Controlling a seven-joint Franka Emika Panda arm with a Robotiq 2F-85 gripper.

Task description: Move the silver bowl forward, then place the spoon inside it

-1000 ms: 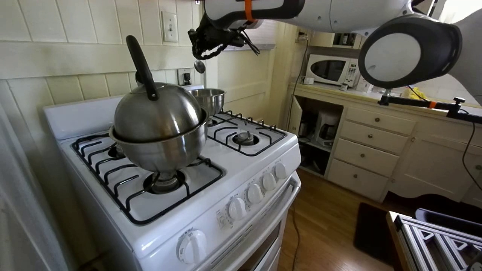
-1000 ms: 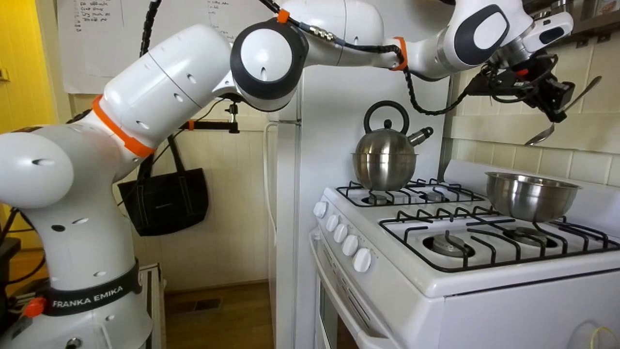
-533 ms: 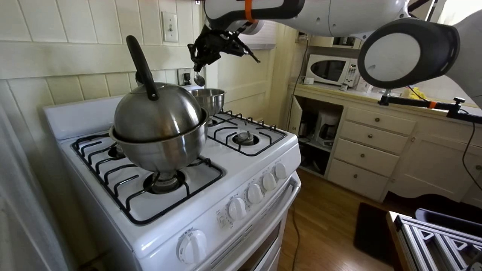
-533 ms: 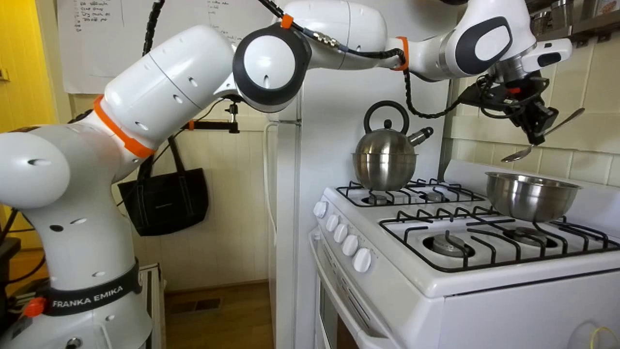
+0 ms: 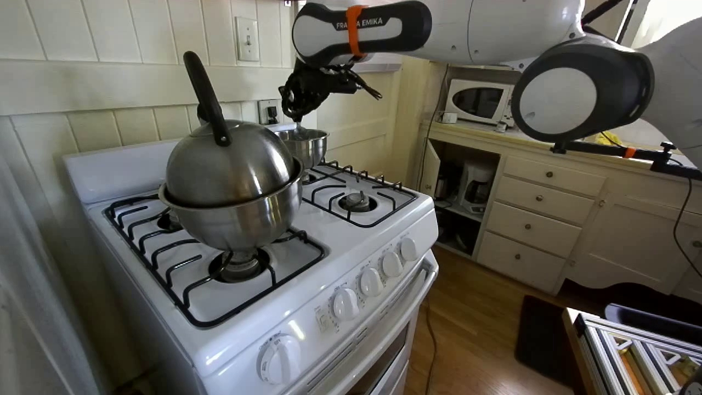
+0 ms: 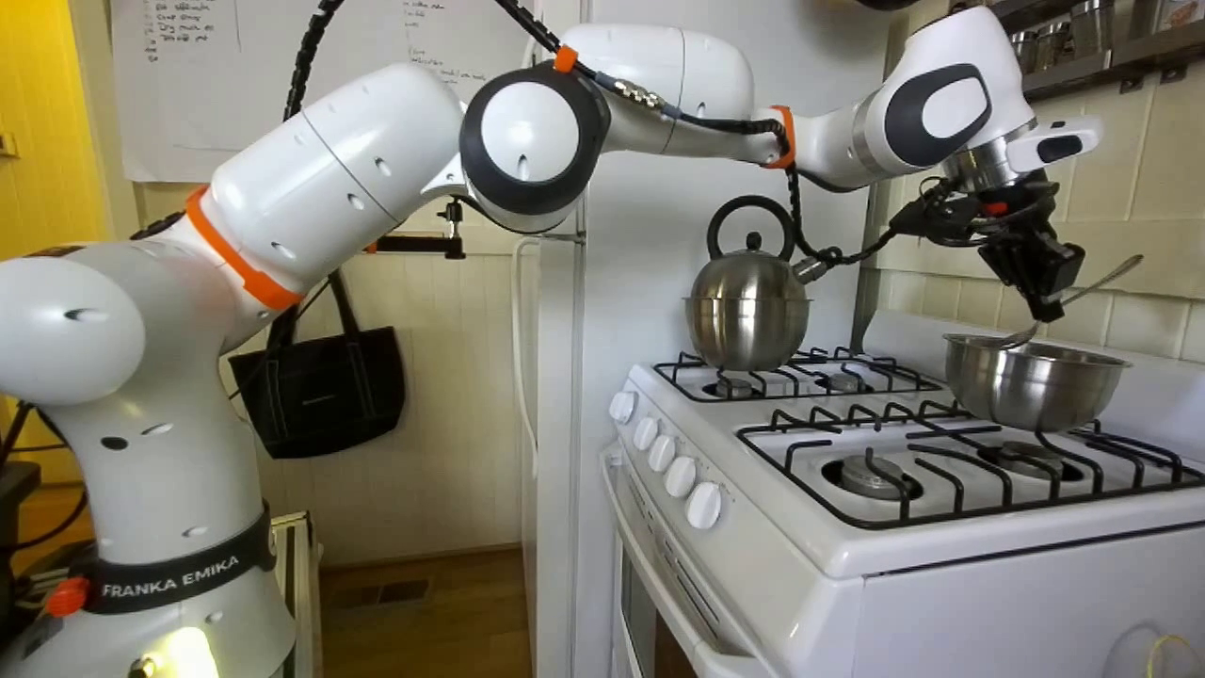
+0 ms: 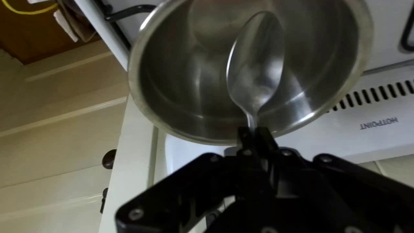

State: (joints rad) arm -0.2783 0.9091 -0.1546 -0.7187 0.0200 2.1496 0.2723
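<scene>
Exterior view: arm outstretched, downturned gripper above the silver bowl pinches the spoon.

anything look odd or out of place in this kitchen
Yes: the kettle sits nested inside a steel bowl on the stove, where a kettle would usually stand on its own. A low cabinet door also stands open. I see no spill or damage.
</scene>
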